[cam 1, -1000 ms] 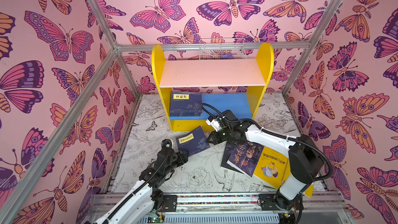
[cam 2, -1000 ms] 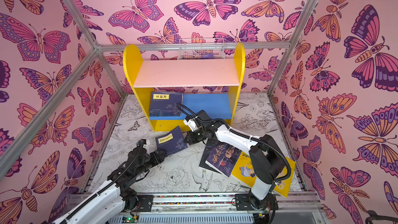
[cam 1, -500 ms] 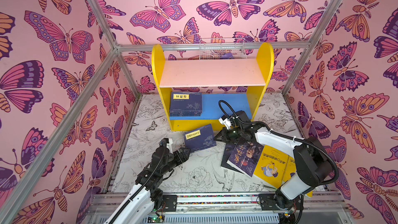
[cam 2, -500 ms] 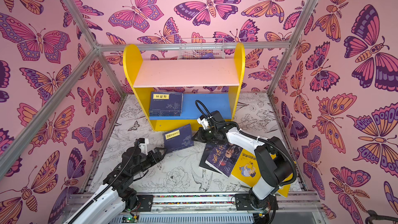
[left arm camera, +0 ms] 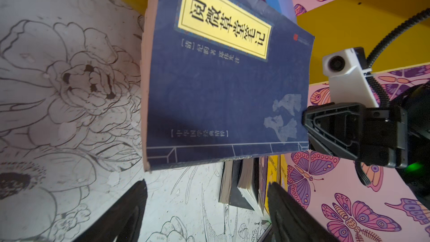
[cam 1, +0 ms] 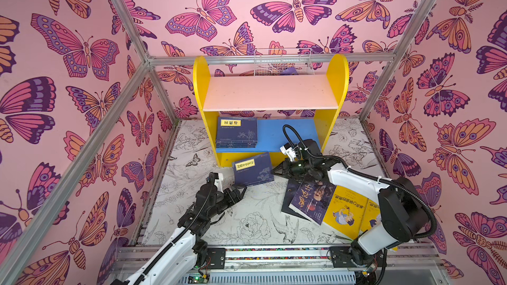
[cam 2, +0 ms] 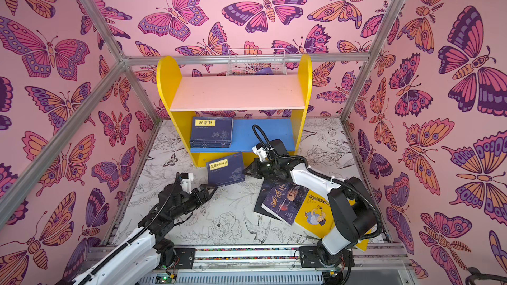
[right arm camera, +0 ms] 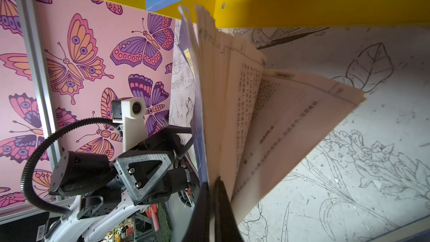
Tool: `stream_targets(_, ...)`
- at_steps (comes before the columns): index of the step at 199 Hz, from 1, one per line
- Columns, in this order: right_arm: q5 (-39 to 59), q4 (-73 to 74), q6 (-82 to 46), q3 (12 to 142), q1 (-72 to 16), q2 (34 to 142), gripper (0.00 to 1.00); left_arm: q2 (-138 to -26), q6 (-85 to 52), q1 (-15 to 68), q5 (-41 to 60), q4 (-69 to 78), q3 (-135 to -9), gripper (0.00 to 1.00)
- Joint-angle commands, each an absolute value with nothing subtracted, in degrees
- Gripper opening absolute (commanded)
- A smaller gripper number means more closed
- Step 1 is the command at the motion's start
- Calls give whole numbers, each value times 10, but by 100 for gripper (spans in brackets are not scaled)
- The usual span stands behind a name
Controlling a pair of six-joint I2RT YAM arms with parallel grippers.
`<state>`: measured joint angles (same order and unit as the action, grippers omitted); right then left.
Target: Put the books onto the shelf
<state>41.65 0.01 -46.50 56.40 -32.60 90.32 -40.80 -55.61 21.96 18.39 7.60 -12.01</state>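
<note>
Your right gripper [cam 1: 275,171] pinches the navy book [cam 1: 253,173] by its cover edge, so pages fan; left gripper [cam 1: 237,191] gapes empty beside.

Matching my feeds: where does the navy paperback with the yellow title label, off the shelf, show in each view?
Top view: navy yellow-labelled paperback at centre, below the blue lower board.
Top view: paperback left of centre.
Left wrist: its cover fills the middle.
Right wrist: its fanned pages, centre.
Shared landmark: that blue board.
</note>
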Motion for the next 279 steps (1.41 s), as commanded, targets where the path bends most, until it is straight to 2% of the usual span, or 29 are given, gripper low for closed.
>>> stream_targets(1, 434, 25, -464, 579, -326, 881, 0, -425, -593, 215, 180, 190, -99, 82)
stream_targets(41, 432, 54, -488, 580, -331, 884, 0, -506, -602, 216, 221, 236, -125, 77)
stream_targets(75, 428, 68, -490, 590, -347, 894, 0, -535, -618, 218, 220, 268, -132, 75)
stream_targets(93, 434, 83, -495, 592, -358, 896, 0, -545, -623, 218, 209, 277, -139, 71)
stream_targets(138, 454, 64, -474, 592, -364, 883, 0, -561, -624, 218, 190, 283, -151, 48)
stream_targets(153, 467, 40, -456, 591, -365, 875, 0, -560, -626, 218, 181, 293, -149, 44)
stream_targets(187, 499, -11, -409, 577, -365, 850, 0, -555, -610, 219, 173, 301, -153, 27)
stream_targets(215, 516, -61, -362, 583, -366, 834, 0, -552, -602, 221, 175, 302, -155, 16)
stream_targets(232, 511, -83, -344, 587, -366, 829, 0, -549, -597, 226, 179, 303, -153, 2)
stream_targets(239, 507, -83, -346, 586, -364, 828, 0, -546, -596, 228, 182, 308, -151, 0)
stream_targets(248, 500, -75, -356, 582, -360, 826, 10, -540, -594, 231, 186, 317, -146, 0)
stream_targets(262, 493, -40, -397, 564, -347, 823, 44, -525, -597, 239, 190, 348, -131, 0)
stream_targets(279, 504, 27, -450, 533, -331, 815, 62, -499, -601, 249, 186, 381, -116, 0)
